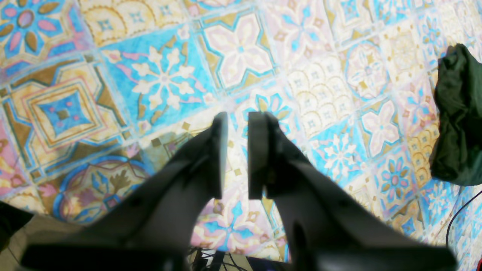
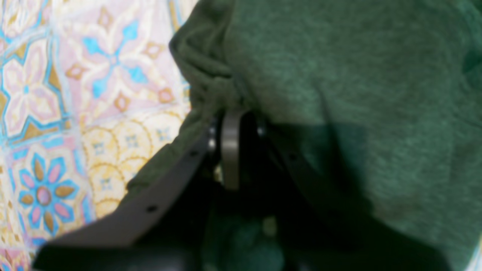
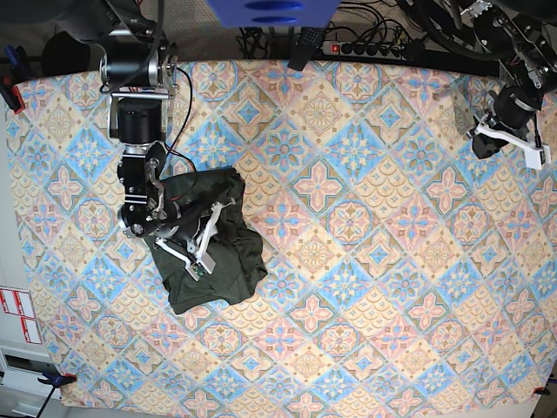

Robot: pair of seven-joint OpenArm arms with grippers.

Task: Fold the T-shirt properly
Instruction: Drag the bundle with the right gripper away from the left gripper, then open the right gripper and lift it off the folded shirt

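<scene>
The T-shirt (image 3: 222,261) lies crumpled in a dark olive-green heap on the left part of the patterned tablecloth (image 3: 348,261). My right gripper (image 3: 198,261) rests on top of it. In the right wrist view the jaws are shut on a bunched fold at the edge of the T-shirt (image 2: 339,75), and my right gripper (image 2: 235,116) is half buried in the knit. My left gripper (image 3: 481,146) hovers far off at the back right. Its jaws stand a narrow gap apart with nothing between them, seen as my left gripper (image 1: 238,120). The T-shirt (image 1: 455,113) shows at that view's right edge.
A power strip (image 3: 352,48) and loose cables lie at the table's front left corner. A thin black cable (image 1: 457,214) crosses the lower right of the left wrist view. White labels (image 3: 17,313) hang at the table's left side.
</scene>
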